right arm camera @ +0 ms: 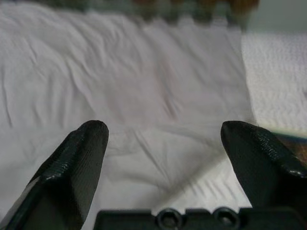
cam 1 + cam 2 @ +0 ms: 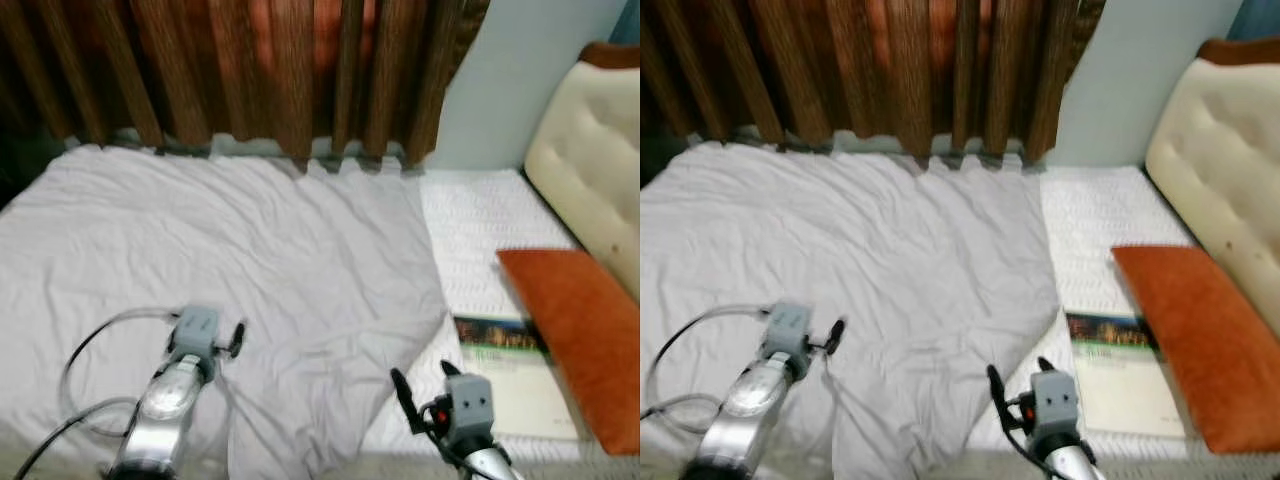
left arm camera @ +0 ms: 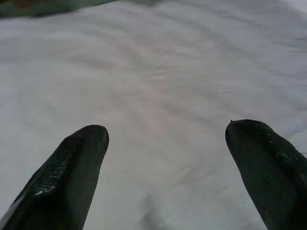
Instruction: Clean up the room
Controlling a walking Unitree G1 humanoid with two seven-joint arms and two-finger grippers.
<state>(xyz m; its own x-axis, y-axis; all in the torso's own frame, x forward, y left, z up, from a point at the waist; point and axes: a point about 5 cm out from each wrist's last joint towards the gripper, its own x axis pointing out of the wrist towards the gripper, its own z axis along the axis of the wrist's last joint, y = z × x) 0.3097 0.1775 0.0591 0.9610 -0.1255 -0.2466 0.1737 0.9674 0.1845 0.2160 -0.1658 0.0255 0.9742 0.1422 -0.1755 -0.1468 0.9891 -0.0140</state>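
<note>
A pale grey sheet [image 2: 250, 240] lies spread and wrinkled over most of the bed, its right corner folded back near the front. My left gripper [image 3: 168, 139] hovers low over the sheet's front left part, fingers wide apart and holding nothing. My right gripper [image 2: 425, 378] is at the bed's front edge beside the folded corner, also open and not holding anything. A book [image 2: 510, 370] with a dark picture band on its cover lies flat on the bare white mattress [image 2: 480, 220], just right of the right gripper. An orange pillow [image 2: 580, 330] lies beside the book.
A cream tufted headboard [image 2: 590, 170] stands along the right side. Brown curtains [image 2: 250, 70] hang behind the bed, with a pale blue wall [image 2: 500, 90] to their right. Grey cables [image 2: 90, 350] loop off my left arm over the sheet.
</note>
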